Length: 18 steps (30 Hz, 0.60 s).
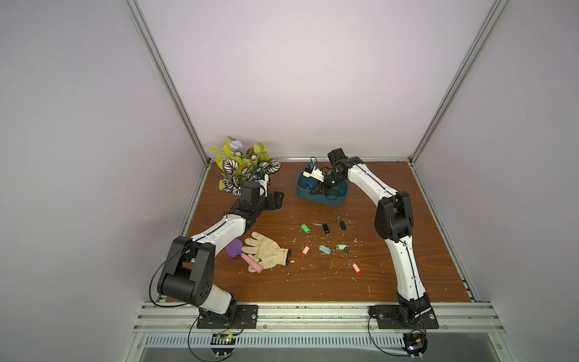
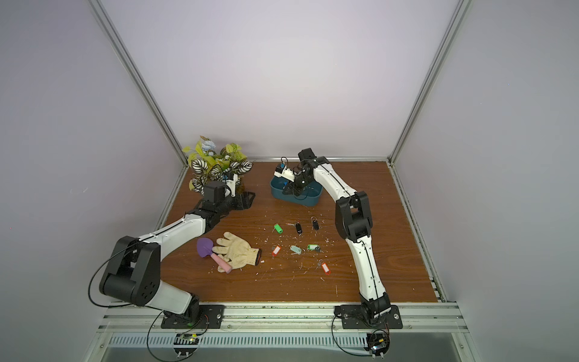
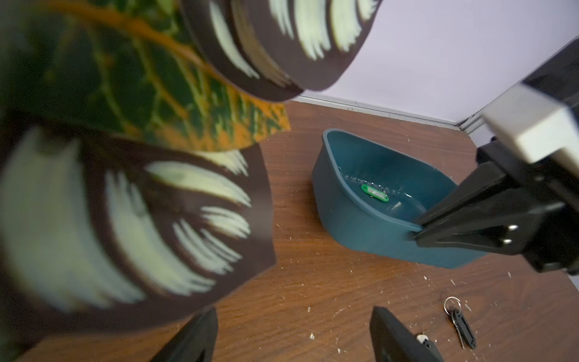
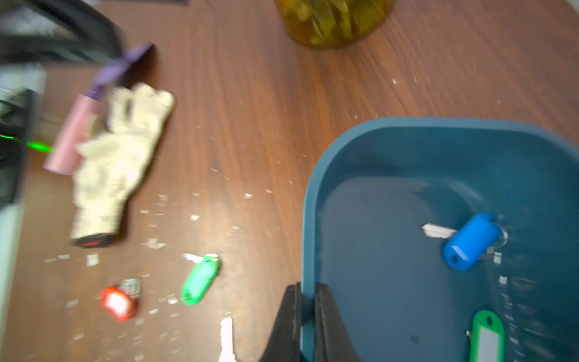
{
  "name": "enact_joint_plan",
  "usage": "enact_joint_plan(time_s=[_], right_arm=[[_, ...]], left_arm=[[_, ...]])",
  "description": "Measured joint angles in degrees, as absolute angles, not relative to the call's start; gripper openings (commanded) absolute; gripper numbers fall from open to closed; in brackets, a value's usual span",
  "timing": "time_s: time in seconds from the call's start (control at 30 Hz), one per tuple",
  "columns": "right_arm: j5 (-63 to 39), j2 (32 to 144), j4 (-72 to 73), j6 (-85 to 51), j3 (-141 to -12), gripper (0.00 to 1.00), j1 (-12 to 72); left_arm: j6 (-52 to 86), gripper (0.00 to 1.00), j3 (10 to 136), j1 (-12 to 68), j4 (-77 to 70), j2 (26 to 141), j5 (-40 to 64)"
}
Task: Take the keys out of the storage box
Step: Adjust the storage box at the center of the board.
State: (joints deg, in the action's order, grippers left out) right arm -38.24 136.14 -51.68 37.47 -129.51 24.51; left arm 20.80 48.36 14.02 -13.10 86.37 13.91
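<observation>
The dark teal storage box (image 1: 319, 199) (image 2: 291, 199) stands at the back of the wooden table. My right gripper (image 4: 307, 288) (image 1: 315, 189) is shut on its side wall (image 4: 407, 147), one finger inside and one outside. Inside the box lie a blue-tagged key (image 4: 473, 241) and a green-tagged key (image 4: 487, 338) (image 3: 374, 192). Several keys lie on the table in front of the box, among them a green one (image 1: 305, 228), a black one (image 1: 326, 228) and a red one (image 1: 355, 268). My left gripper (image 3: 294, 313) (image 1: 279, 200) is open and empty, left of the box (image 3: 360, 232).
A leafy potted plant (image 1: 244, 166) stands at the back left, right behind the left wrist. A cream glove (image 1: 266, 252) and a purple scoop with a pink handle (image 1: 241, 254) lie at the front left. White flecks (image 1: 294, 241) litter the table.
</observation>
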Motion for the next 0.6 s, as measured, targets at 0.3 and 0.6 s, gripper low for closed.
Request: enact_joint_plan(time_s=[0.3, 0.6], right_arm=[[-45.4, 140.3, -70.7, 43.2, -145.4, 0.0, 24.5], [-47.0, 140.7, -75.2, 43.9, -145.1, 0.0, 24.5]], left_arm=[[20.8, 0.8, 48.4, 13.9, -13.1, 86.4, 14.2], [20.8, 0.8, 48.4, 13.9, -13.1, 86.4, 14.3]])
